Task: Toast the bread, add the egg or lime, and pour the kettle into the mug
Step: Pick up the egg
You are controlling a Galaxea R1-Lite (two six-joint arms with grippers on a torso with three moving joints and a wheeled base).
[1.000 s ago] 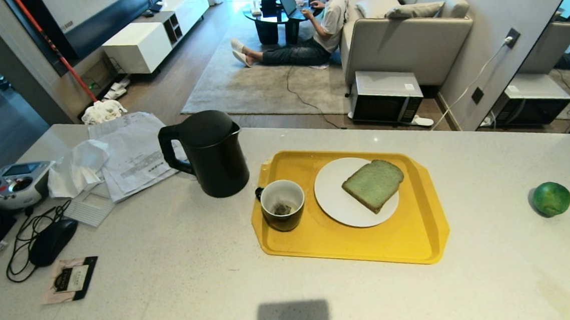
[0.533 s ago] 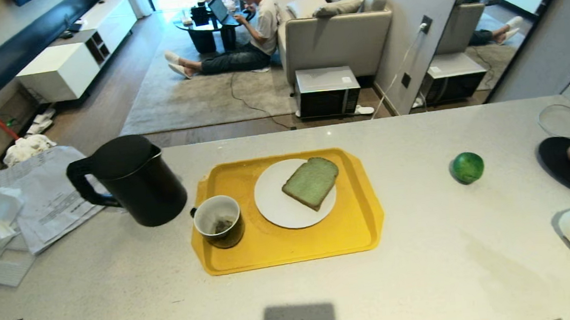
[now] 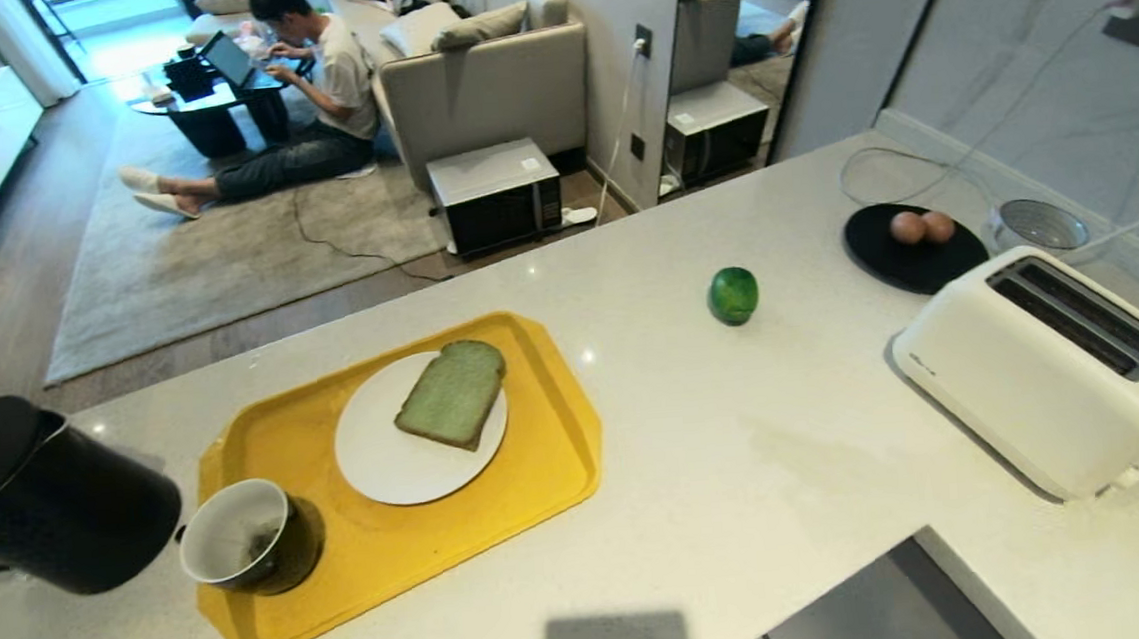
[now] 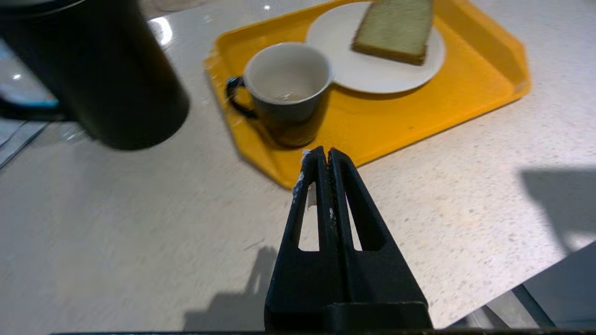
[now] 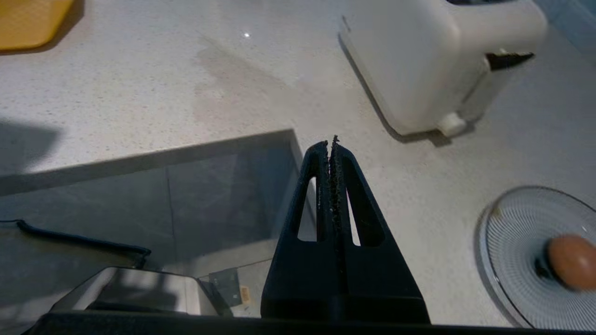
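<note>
both sets of jaws are pressed together with nothing between them. left gripper [image 4: 324, 152] hangs over bare speckled counter [image 4: 139, 223], its tips just short of the near rim of the yellow tray [image 4: 419, 116]. straight beyond those tips stands the mug [image 4: 286, 88] in the tray's near corner — white inside with a tea bag at the bottom, its dark handle turned toward the kettle [image 4: 93, 74]. the kettle stands off the tray on the counter, beyond the tips and to the handle side of the mug, close to the tray's edge. farther past the mug lies the white plate [image 4: 372, 79], and the pale green bread [image 4: 396, 28] rests flat on it, its brown crust edge facing the jaws. right gripper [image 5: 332, 144] hovers at an inner corner of the counter's edge, where grey floor [image 5: 139, 195] shows below, and holds nothing. beyond its tips and off to one side sits the white toaster [image 5: 433, 60], with its lever [image 5: 507, 59] on the end face. nearer the wrist, on that same side, a pale ribbed dish [image 5: 521, 260] holds one egg [image 5: 570, 260]. in the head view neither gripper shows; the lime [image 3: 733, 295] sits alone on the counter between tray and toaster, and two more eggs [image 3: 922, 227] lie on a black plate [image 3: 912, 265] behind the toaster. past the counter a person [image 3: 313, 87] sits on a rug at a laptop, beside a sofa.
</note>
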